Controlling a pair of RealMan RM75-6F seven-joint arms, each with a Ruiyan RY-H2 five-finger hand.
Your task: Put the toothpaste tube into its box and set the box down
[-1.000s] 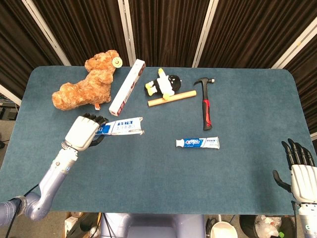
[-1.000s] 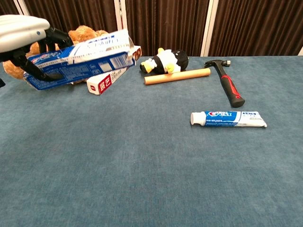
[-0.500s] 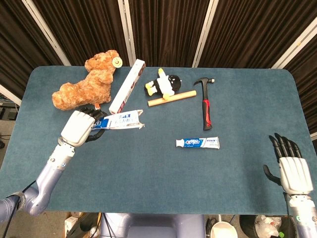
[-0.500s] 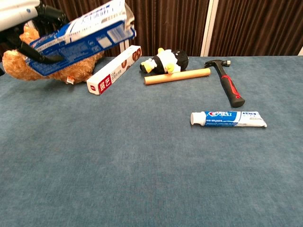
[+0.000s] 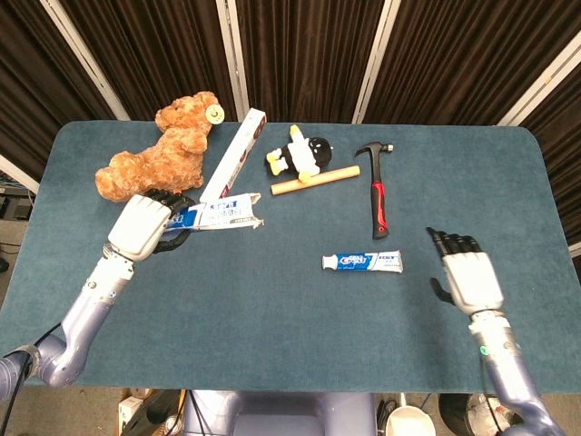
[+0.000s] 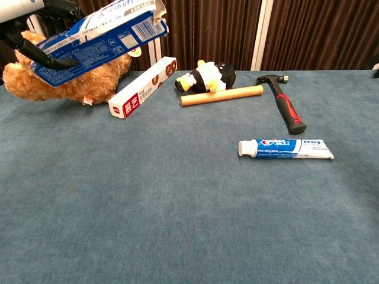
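Note:
My left hand [image 5: 142,225] holds the blue and white toothpaste box [image 5: 221,213] in the air at the left, with its open flap end pointing right. In the chest view the toothpaste box [image 6: 98,38] hangs high at the top left, tilted up to the right. The toothpaste tube [image 5: 362,262] lies flat on the table right of centre, cap to the left; it shows again as the toothpaste tube [image 6: 286,148] in the chest view. My right hand [image 5: 468,279] hovers open to the right of the tube, fingers spread, apart from it.
A brown teddy bear [image 5: 163,150] lies at the back left, beside a long white and red box [image 5: 233,156]. A penguin toy [image 5: 301,154], a wooden dowel [image 5: 315,179] and a red-handled hammer [image 5: 378,197] lie at the back centre on the blue table [image 5: 272,318].
My right hand has come down and leftward from the table's right front corner toward the tube. My left hand has lifted the box higher and slightly back.

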